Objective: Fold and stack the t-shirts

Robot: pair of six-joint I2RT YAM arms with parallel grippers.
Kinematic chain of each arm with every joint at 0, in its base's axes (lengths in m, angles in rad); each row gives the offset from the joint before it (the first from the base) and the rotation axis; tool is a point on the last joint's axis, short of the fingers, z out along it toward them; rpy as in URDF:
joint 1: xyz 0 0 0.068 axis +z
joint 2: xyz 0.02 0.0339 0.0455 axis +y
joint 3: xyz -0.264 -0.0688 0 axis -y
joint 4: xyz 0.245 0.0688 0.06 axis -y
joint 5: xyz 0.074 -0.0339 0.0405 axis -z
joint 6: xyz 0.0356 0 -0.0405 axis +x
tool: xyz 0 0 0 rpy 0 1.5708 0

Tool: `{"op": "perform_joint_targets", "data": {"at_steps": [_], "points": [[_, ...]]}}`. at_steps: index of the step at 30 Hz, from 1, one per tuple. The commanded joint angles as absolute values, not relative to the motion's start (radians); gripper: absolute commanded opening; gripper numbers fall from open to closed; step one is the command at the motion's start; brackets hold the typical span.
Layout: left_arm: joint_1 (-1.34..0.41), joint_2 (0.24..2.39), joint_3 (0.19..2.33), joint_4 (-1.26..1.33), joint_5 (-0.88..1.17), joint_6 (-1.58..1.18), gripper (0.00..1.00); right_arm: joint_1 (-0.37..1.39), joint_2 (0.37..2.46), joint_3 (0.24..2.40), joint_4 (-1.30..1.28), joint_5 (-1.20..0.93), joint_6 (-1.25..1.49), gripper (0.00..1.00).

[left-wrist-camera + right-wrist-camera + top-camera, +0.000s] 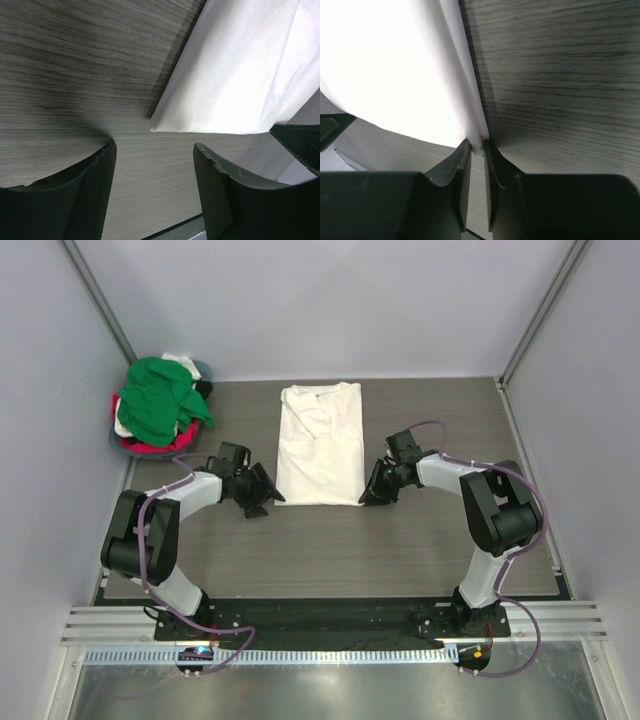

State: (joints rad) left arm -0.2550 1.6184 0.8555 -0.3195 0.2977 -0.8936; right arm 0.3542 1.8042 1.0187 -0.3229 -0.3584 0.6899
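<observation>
**Open wood at 6 o'clock, clutter at 10**

Seen from above, the table (330,550) lies bare toward 6 o'clock between the arms, and at 2 o'clock. The folded white t-shirt (320,440) covers centre to 12. A pile of t-shirts (158,405) fills the 10 o'clock corner. The left gripper (265,495), jaws apart, and the right gripper (369,496), pinching cloth, block the shirt's near corners.

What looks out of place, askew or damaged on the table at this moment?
Nothing is damaged or spilled. The white t-shirt lies flat and fairly straight, folded lengthwise; the right gripper pinches its near right corner, the left gripper is open beside the near left one. Only the heap of t-shirts at the far left corner is crumpled.
</observation>
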Motion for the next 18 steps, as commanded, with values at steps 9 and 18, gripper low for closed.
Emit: {"op": "perform_joint_targets", "data": {"at_steps": [9, 18], "points": [[-0.259, 1.657, 0.804, -0.192, 0.261, -0.925, 0.45, 0.359, 1.870, 1.028, -0.291, -0.348, 0.669, 0.09], [-0.258, 1.733, 0.808, -0.131, 0.268, -0.923, 0.25, 0.359, 1.888, 1.037, -0.295, -0.354, 0.658, 0.03]]}}
